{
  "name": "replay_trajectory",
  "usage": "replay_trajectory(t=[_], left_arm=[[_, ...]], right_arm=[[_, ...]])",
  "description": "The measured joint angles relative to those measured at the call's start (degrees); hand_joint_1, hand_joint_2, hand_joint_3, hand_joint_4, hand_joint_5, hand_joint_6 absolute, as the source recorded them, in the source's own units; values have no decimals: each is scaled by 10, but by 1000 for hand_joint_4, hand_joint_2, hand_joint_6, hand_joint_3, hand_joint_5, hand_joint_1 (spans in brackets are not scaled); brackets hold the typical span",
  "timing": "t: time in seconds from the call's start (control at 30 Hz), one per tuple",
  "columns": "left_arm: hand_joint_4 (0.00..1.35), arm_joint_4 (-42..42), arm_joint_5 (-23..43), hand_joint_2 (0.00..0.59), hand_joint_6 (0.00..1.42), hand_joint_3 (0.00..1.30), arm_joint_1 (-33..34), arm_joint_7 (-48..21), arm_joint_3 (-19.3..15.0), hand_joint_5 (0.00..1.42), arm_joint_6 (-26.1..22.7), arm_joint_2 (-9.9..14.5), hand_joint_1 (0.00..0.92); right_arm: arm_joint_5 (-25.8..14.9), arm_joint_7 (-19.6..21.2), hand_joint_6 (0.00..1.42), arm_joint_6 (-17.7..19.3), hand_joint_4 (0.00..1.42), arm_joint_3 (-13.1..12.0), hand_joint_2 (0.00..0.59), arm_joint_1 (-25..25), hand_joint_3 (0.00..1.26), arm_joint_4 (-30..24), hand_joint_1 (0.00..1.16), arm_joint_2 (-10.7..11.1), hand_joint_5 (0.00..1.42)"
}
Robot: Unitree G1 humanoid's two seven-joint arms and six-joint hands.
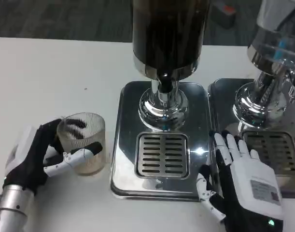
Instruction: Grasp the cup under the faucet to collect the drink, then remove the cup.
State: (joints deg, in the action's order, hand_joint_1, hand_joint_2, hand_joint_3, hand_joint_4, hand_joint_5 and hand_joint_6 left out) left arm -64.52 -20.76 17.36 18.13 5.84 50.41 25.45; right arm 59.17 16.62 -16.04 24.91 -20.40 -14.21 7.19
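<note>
White table (50, 72): upright cup (82, 142) in left hand (38, 154).

Silver forearms; each robot hand white-backed, black-and-white fingers (right robot hand (244, 188) bears label).

A: What does the left hand (38, 157) cover?
B: Part of the cup (82, 143)'s near wall; some fingers show only blurred through the ribbed glass. Its forearm runs off the bottom-left corner.
A: And the right hand (244, 186)?
B: Its wrist is cut by the bottom edge, and it hides the tray (159, 145)'s corner beneath it.
A: Above the hands?
B: The dispenser (167, 36)'s top is cropped. The second dispenser (275, 43), behind the right hand, is cropped too.
</note>
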Motion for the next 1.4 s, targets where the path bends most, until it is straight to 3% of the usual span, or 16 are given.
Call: replay_trajectory(t=[0.23,0.7,1.4], left_arm=[[691,20,-46,73,1061,579,-11,64,8,918,4,2,425],[713,58,-51,74,1088,600,-8,97,13,929,26,2,418],[713,14,-173,77,1090,608,85,146,122,940,10,-59,404]], right_arm=[[-1,0,16,0,0,-1,571,3,65,1,280,0,0],[0,5,0,0,0,-3,580,5,64,1,285,0,0],[26,30,0,-58,0,-6,585,-11,70,-1,293,-40,0]])
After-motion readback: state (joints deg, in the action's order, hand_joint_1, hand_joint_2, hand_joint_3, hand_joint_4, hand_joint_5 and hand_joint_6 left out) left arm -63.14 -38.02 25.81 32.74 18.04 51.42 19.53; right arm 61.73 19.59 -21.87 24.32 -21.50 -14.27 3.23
